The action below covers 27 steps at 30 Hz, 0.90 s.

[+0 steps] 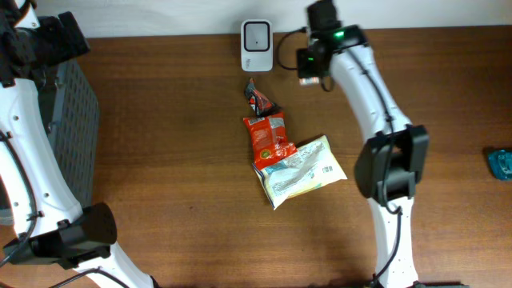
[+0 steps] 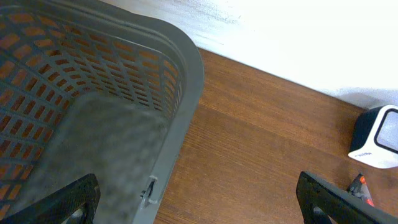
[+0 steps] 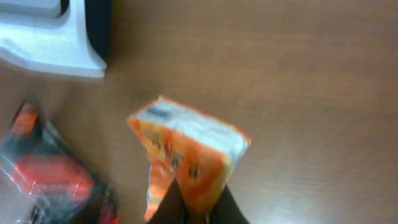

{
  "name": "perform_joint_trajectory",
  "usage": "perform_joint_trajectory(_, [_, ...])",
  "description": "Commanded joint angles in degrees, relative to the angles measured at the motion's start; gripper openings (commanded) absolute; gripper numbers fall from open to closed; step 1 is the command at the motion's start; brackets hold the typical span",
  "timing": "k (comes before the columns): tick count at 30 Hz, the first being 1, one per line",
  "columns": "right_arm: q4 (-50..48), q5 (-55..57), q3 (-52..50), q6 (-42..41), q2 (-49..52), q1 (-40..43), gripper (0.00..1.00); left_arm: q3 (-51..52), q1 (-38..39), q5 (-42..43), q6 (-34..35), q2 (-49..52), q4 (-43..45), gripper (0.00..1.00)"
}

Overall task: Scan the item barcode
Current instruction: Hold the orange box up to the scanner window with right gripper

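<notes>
My right gripper (image 3: 198,208) is shut on an orange and white snack packet (image 3: 189,146) and holds it above the table; the picture is blurred. The white barcode scanner (image 3: 46,43) stands up and to the left of the packet, and in the overhead view the scanner (image 1: 257,45) is at the table's back edge, just left of the right gripper (image 1: 310,70). My left gripper (image 2: 199,211) is open and empty, with one finger over the grey basket (image 2: 180,87) and the other over bare wood. I cannot make out a barcode.
Three more packets lie mid-table: a small dark red one (image 1: 258,99), a red one (image 1: 268,137) and a white and green one (image 1: 301,170). The grey basket (image 1: 74,132) sits at the far left. A teal object (image 1: 501,163) lies at the right edge.
</notes>
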<state>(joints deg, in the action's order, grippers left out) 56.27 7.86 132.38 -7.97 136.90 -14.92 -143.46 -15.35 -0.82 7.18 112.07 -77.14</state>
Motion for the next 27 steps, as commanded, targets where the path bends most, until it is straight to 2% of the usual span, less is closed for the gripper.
perform_joint_trajectory(1, [-9.0,20.3,1.0,3.8,-1.5,-4.8,0.04,0.0,-0.2,0.2,0.5,-0.5,-0.1,0.99])
perform_joint_trajectory(5, [-23.2,20.3,0.9,17.8,-1.2,-8.1,0.04,0.0,-0.2,0.2,0.5,-0.5,-0.1,0.99])
perform_joint_trajectory(9, [-34.7,20.3,0.9,23.7,1.5,-8.8,0.04,0.0,-0.2,0.2,0.5,-0.5,-0.1,0.99])
perform_joint_trajectory(16, [-41.8,19.7,0.9,41.8,7.4,-9.2,0.04,0.0,-0.2,0.2,0.5,-0.5,-0.1,0.99])
perform_joint_trajectory(27, [-41.9,16.3,0.9,44.1,11.1,-10.6,0.04,0.0,-0.2,0.2,0.5,-0.5,-0.1,0.99])
